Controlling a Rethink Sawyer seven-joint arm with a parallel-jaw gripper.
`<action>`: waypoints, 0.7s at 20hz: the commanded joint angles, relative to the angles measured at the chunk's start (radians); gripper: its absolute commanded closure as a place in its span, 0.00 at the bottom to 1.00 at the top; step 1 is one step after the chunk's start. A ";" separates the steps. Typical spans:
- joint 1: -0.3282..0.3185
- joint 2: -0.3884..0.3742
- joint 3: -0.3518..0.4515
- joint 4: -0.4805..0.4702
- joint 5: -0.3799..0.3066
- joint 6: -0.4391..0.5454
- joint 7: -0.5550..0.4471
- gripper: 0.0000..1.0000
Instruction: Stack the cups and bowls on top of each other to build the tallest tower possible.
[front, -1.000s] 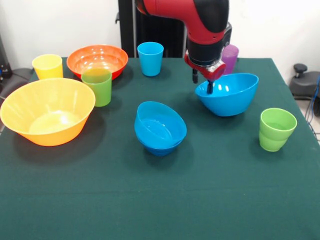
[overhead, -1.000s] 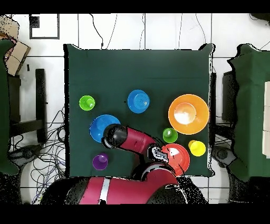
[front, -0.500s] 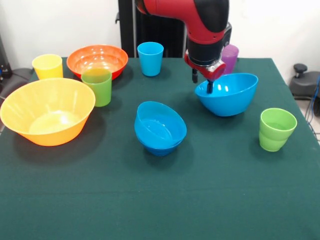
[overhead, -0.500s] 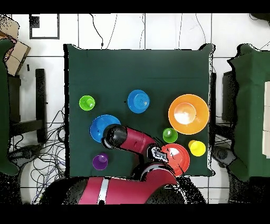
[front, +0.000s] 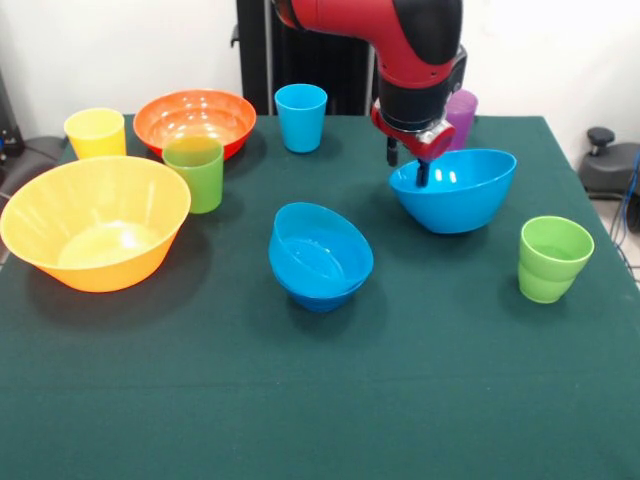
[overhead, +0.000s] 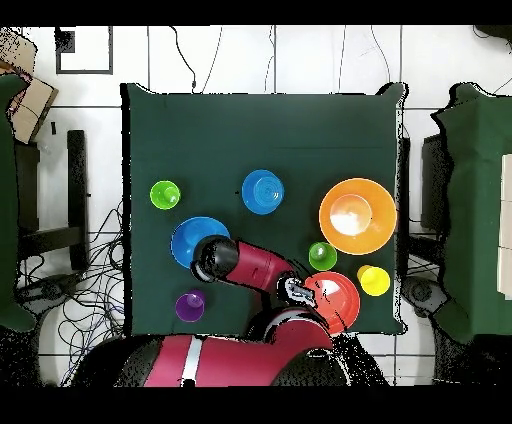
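1. Green cloth covers the table (front: 320, 420), which stands on a white tiled floor with cables beside it.
2. Hardly any stacking is done: only the middle blue bowl (front: 320, 255) seems to hold a smaller, darker one nested inside. No tall tower stands.
3. Left loose are the yellow bowl (front: 95, 222), red bowl (front: 195, 120), big blue bowl (front: 455, 188), and the cups: yellow (front: 96, 133), green (front: 194, 172), blue (front: 301, 117), purple (front: 461, 113), and a second green (front: 553, 258).
4. The hand (front: 408, 167) sits at the big blue bowl's rim, one finger dipped inside and one outside, open astride the wall.
5. The front view shows that pose; overhead, the arm (overhead: 250, 268) hides the hand, but the spacing of everything reads plainly.
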 joint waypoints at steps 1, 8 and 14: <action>0.011 0.023 0.049 -0.076 -0.015 0.037 0.060 0.00; 0.010 0.008 0.050 -0.079 -0.009 0.056 0.063 0.00; 0.027 0.034 0.038 -0.105 -0.007 0.052 0.070 0.00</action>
